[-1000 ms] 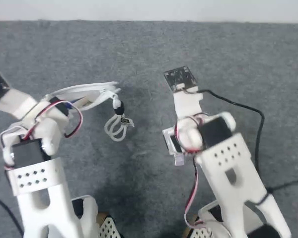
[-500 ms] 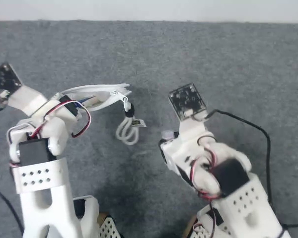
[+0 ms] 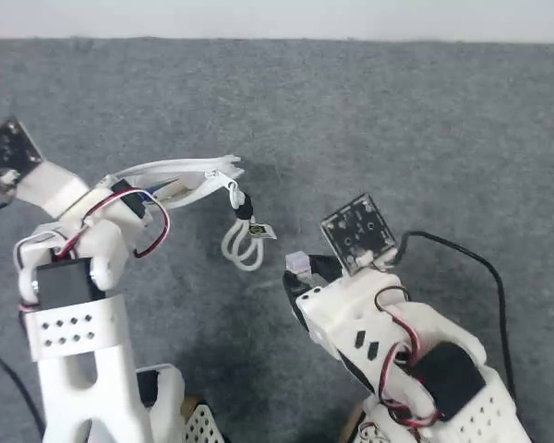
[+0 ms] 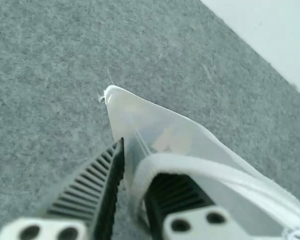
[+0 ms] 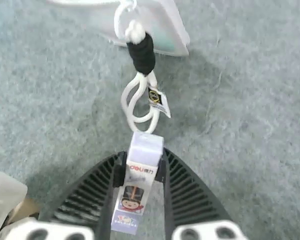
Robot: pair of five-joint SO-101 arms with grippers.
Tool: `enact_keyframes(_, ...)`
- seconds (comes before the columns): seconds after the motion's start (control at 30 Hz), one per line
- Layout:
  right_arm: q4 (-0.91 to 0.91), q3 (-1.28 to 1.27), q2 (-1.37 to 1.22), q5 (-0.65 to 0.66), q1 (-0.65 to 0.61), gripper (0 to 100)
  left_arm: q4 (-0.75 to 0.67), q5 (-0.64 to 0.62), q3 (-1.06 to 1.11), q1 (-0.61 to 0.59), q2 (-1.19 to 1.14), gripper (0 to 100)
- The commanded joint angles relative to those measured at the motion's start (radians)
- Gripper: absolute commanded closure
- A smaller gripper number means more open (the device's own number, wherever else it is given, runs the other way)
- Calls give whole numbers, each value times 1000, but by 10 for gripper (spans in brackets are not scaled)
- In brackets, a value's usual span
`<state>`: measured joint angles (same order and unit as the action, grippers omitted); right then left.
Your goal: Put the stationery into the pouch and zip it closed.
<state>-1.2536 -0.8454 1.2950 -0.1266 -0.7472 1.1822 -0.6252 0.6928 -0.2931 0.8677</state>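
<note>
A translucent white pouch (image 3: pixel 171 177) lies on the grey carpet, held at one end by my left gripper (image 3: pixel 134 198), which is shut on its edge. In the left wrist view the pouch (image 4: pixel 160 135) sits between the dark ribbed fingers (image 4: pixel 97 192). A white cord loop with a black toggle (image 3: pixel 243 238) trails from the pouch's zip end. My right gripper (image 3: pixel 300 272) is shut on a small white eraser (image 5: pixel 137 187) with a printed sleeve, just short of the cord loop (image 5: pixel 140 102) and the pouch corner (image 5: pixel 155 30).
Grey carpet (image 3: pixel 425 120) covers the whole surface, with a pale wall strip along the far edge. A black cable (image 3: pixel 480 268) runs beside the right arm. Both arm bases stand at the near edge.
My right arm has drawn back toward the near edge and swung left, carrying the eraser toward the cord loop. The pouch and its cord shifted slightly right, then stayed put.
</note>
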Motion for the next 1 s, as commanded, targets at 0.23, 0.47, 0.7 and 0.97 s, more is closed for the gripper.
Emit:
enact_keyframes(0.23, 237, -181, 228, -239, -12, 993, -26, -8, -19, 3, 51, 989)
enact_keyframes(0.47, 386, -328, 407, -255, -12, 993, -26, -8, -19, 3, 51, 989)
enact_keyframes(0.7, 527, -434, 521, -252, -12, 993, -26, -8, -19, 3, 51, 989)
enact_keyframes(0.97, 769, -436, 515, -135, -12, 993, -26, -8, -19, 5, 51, 989)
